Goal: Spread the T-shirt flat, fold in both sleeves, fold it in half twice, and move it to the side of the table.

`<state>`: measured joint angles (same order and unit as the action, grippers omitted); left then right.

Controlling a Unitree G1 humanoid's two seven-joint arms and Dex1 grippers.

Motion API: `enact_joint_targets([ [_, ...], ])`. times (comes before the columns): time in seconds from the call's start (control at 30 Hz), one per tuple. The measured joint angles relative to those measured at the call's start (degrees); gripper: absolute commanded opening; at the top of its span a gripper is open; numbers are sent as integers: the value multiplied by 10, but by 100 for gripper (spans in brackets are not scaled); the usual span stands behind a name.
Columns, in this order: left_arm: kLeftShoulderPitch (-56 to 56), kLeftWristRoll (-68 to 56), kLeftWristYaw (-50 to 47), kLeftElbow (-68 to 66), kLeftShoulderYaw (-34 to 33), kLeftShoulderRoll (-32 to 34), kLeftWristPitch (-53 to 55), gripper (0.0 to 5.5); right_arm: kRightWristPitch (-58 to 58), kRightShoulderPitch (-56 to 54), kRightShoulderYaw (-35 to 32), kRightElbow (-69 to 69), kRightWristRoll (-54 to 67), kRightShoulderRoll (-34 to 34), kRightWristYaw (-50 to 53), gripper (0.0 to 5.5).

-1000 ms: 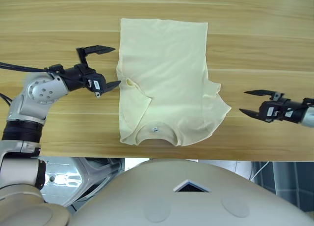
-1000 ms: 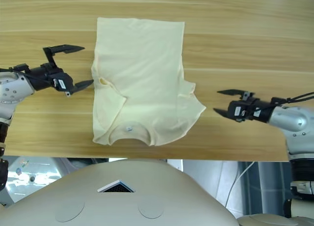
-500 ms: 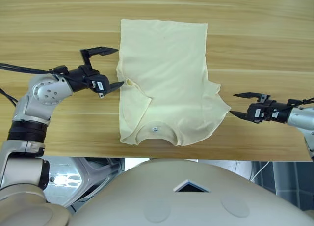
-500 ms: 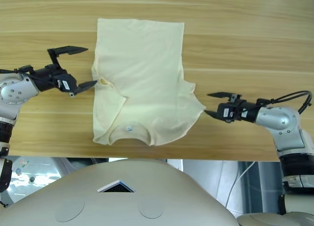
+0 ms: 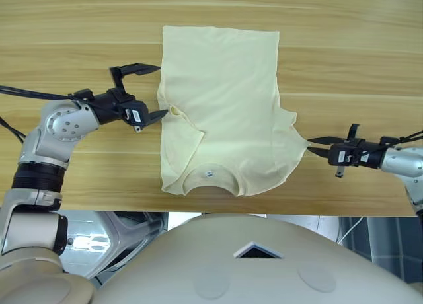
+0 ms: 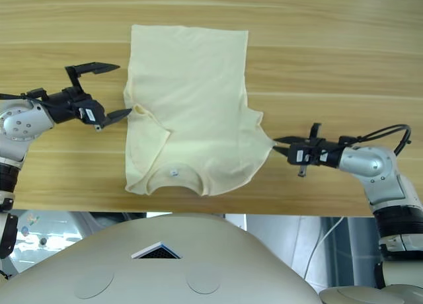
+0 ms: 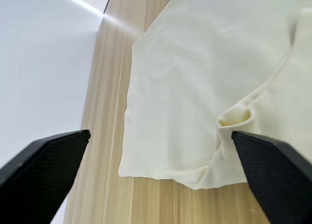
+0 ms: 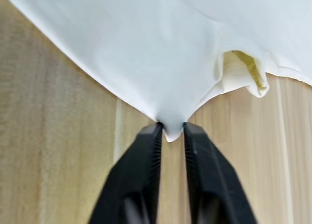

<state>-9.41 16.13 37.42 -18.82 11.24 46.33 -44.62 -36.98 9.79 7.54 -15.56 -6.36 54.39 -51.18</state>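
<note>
Right gripper (image 8: 171,130): jaws narrow, nipped on the very tip of the right sleeve (image 5: 292,140); in the right wrist view the cloth corner sits between the two pads with the bare surface (image 5: 357,53) below it; the sleeve's open cuff (image 8: 246,70) gapes just beside the pinch.

Left gripper (image 5: 160,89): jaws wide, holding nothing, their tips just at the shirt's left edge, one tip near the armpit pucker (image 7: 234,119); contact with the cloth we cannot tell.

Shirt (image 5: 225,99): lies mid-surface, pale yellow, collar (image 5: 210,178) toward the robot, hem (image 5: 221,30) at the far side; long axis runs away from the robot. The left sleeve (image 5: 182,142) lies turned in over the body; the right sleeve sticks out sideways toward the right arm.

Key relation, as we judge it: the shirt body lies to the left of the right jaws, across the long axis; so the fold would carry the pinched tip leftward over the chest, the crease running parallel to the long axis. The right arm is the nearer one and holds the cloth; the left is placed to steady the opposite edge.

View notes: the eye views give the whole layout and both arms but hardly resolve the pinch; the right wrist view settles that cloth is between the jaws; the left wrist view gives the wide gap and the shirt's far corner.
</note>
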Motion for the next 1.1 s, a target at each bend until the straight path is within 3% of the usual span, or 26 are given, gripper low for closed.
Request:
enact_joint_targets([
  [0.4, 0, 5, -9, -5, 14, -7, 0, 540, -20, 17, -4, -1, 4, 13, 11, 3],
  [0.73, -5, 16, -9, -9, 19, -19, 0, 540, -6, 52, -53, 134, 29, 73, -3, 3],
  [1.1, -9, 17, -9, -10, 24, -28, 2, 540, 35, -55, 25, 179, 6, 46, -50, 3],
])
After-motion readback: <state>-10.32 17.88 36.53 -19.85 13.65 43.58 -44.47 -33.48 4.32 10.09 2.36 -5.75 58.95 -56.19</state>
